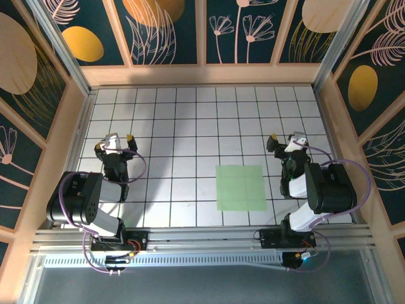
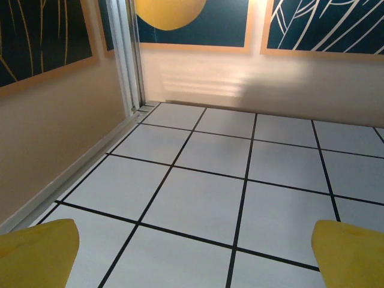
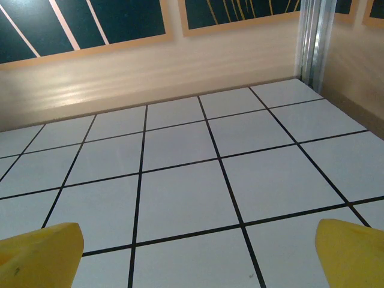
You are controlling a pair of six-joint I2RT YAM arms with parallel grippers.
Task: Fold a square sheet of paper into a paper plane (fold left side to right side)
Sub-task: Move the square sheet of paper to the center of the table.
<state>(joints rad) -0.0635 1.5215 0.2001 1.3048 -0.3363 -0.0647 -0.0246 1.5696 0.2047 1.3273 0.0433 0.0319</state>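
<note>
Looking down from the top camera, can make out the square sheet of paper (image 1: 240, 187) lying flat and unfolded on the white grid table (image 1: 190, 126), at about 4 o'clock from the table's middle. Can place the left gripper (image 1: 114, 141) out at 9 o'clock, well apart from the sheet, and the right gripper (image 1: 290, 140) at 3 o'clock, near the sheet's 1 o'clock corner but clear of it. Hard to judge either claw's spread from this height.

Turning to the left wrist camera, can see the left gripper (image 2: 193, 255) with yellow fingertips (image 2: 36, 255) at 7 and 5 o'clock of the frame, spread wide apart and gripping nothing. Bare table between them, a pale wall (image 2: 54, 120) running off toward 10 o'clock, dark patterned panels (image 2: 324, 24) at 12.

Moving to the right wrist camera, much the same: right gripper (image 3: 196, 255), yellow fingertips (image 3: 39, 258) at 7 and 5 o'clock, wide apart, gripping nothing, above bare table. Metal corner post (image 3: 312, 36) at 1 o'clock.
</note>
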